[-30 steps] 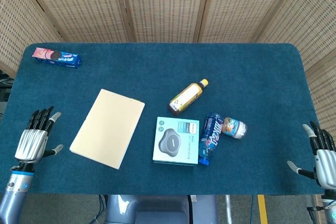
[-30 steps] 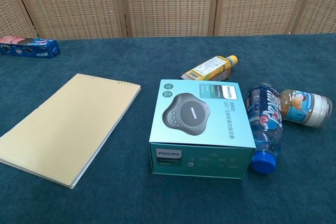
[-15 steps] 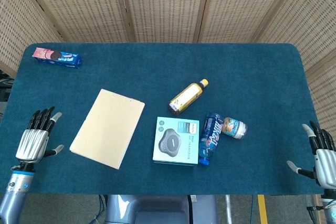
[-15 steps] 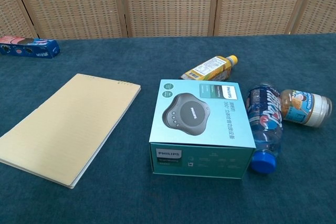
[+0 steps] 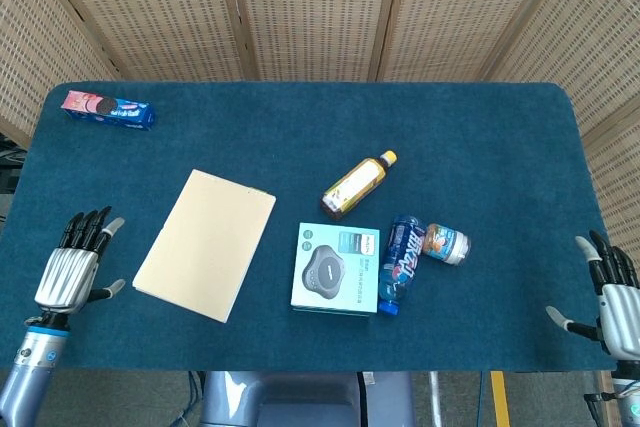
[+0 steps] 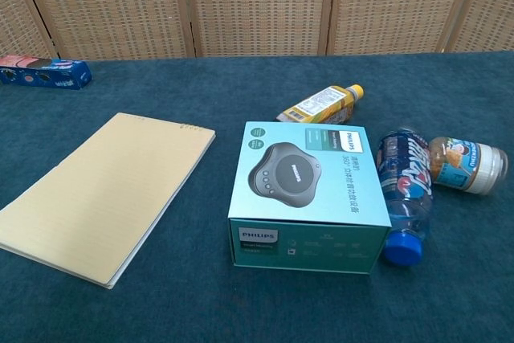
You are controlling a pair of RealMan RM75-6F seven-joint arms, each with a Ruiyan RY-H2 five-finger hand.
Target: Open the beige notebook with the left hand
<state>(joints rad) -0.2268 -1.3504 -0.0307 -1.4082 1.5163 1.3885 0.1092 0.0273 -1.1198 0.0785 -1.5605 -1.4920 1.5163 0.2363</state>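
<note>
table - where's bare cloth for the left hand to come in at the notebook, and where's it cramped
Bare cloth lies between the left hand and the beige notebook, and behind it up to the cookie pack. Crowded to its right: teal box, blue bottle, small jar, yellow bottle.

Bright even light, soft shadows, sharp focus.

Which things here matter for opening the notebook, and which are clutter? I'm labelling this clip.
Job:
beige notebook, closed
left hand, fingers apart, empty

Lying about:
Philips box
yellow-capped bottle
blue bottle
small jar
cookie pack
right hand
</note>
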